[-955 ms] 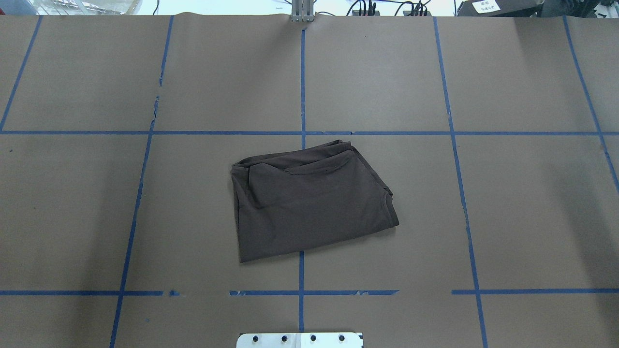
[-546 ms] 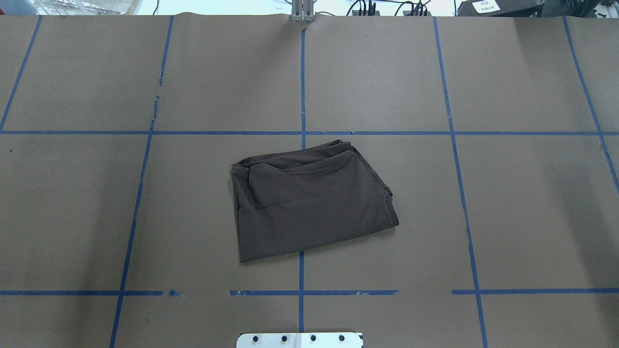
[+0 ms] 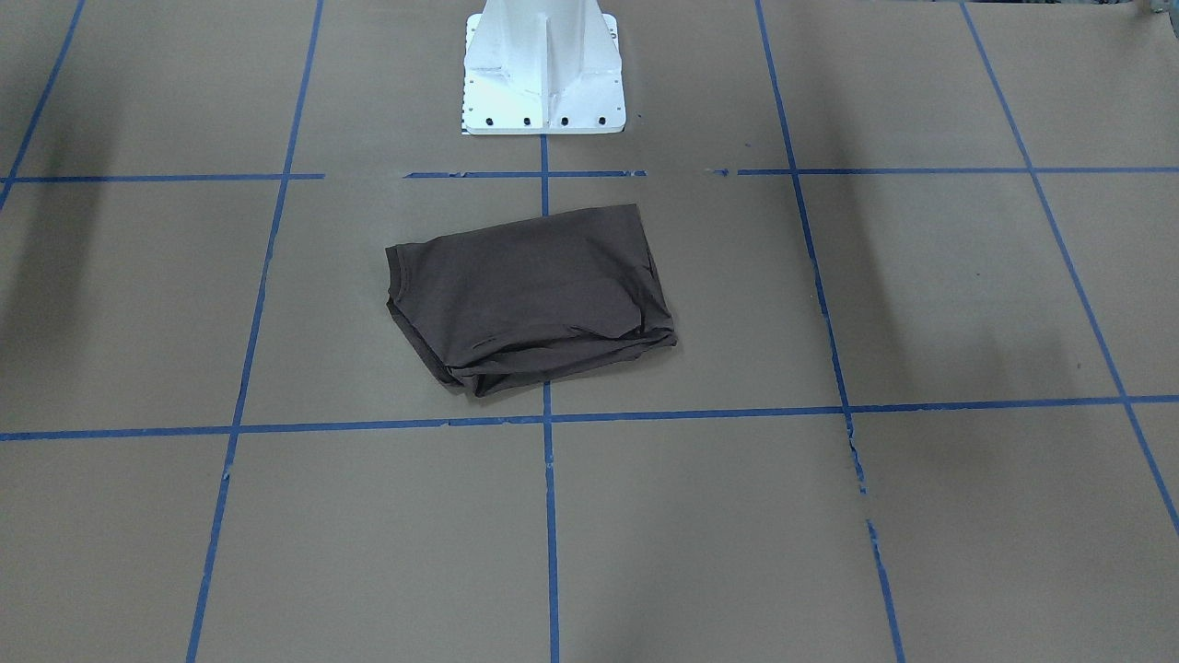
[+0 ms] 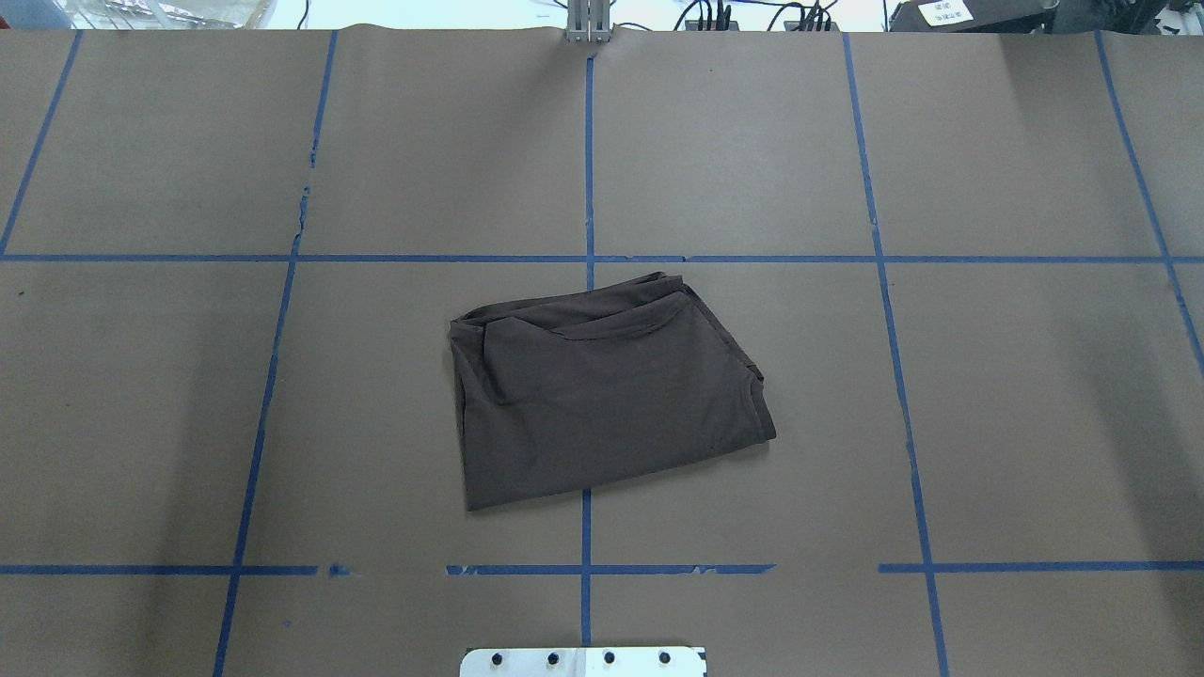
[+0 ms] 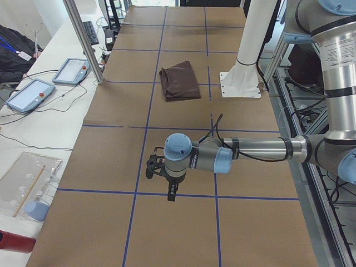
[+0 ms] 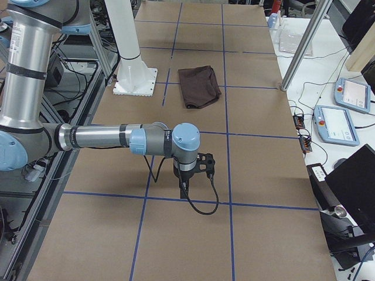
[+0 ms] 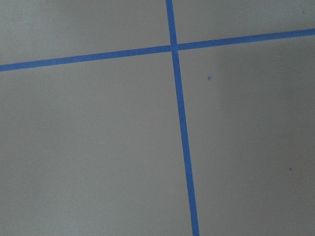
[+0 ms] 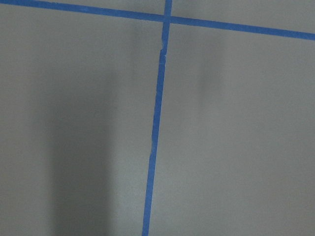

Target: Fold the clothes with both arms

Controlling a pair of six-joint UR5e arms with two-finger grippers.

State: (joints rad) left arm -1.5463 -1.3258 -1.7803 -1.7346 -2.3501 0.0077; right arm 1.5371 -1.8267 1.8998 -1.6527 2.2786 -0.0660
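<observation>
The T-shirt (image 4: pixel 602 395) lies folded small at the middle of the tabletop (image 4: pixel 941 141), so the folding seems done. The left arm (image 5: pixel 256 149) and right arm (image 6: pixel 99 137) hang well apart from it, probably parked. Whether their fingers are released or clenched I cannot tell.

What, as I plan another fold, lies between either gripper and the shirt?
Nothing visible does. The left gripper and right gripper hang over taped brown paper; only that paper lies between them and the folded T-shirt.
</observation>
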